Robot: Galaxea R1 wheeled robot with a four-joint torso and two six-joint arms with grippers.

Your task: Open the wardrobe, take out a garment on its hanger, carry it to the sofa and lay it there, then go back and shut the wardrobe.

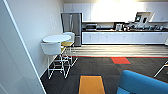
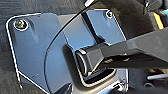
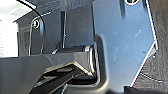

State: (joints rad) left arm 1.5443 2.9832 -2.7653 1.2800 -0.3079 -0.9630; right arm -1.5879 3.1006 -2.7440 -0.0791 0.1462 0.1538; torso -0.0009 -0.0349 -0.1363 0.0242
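The blue sofa (image 1: 142,83) shows as a curved upholstered edge at the near right of the head view, on dark carpet. A tall white panel (image 1: 12,62) fills the near left edge; I cannot tell whether it belongs to the wardrobe. In the left wrist view the robot's dark plate (image 2: 37,55) and jointed bar (image 2: 120,52) hang over dark carpet. The right wrist view has the same kind of plate (image 3: 120,45) and bar (image 3: 37,70) close up. I cannot make out anything held in either wrist view.
A round white high table (image 1: 56,38) with white stools (image 1: 51,48) stands by the left wall. Behind it are a steel fridge (image 1: 72,25) and a long kitchen counter (image 1: 125,31). Orange (image 1: 91,85) and red (image 1: 120,60) carpet tiles lie ahead. A chair leg (image 1: 161,68) pokes in at the right.
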